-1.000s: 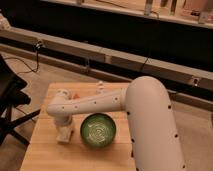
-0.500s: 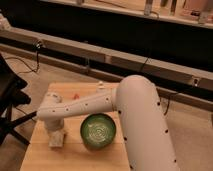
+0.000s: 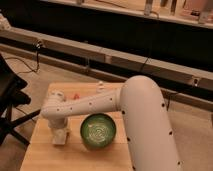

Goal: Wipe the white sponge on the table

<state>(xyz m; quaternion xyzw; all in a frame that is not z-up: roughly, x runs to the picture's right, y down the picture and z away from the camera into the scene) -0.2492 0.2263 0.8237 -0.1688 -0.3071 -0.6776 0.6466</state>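
Note:
The table (image 3: 40,155) is a small square of light wood. My white arm reaches across it from the right. My gripper (image 3: 59,136) points down at the table's left front part, left of the green bowl (image 3: 98,131). A small off-white block, the white sponge (image 3: 60,141), sits at the gripper's tip against the table top. It blends with the gripper, so the hold does not show.
A small white upright bottle-like figure (image 3: 100,87) stands at the table's back edge, with a small red item (image 3: 76,95) to its left. A black chair (image 3: 10,107) stands left of the table. A long ledge with cables (image 3: 75,50) runs behind.
The gripper has moved left and toward the table's front, away from the bowl, then shifted slightly back right. The bowl and the white figure have not moved.

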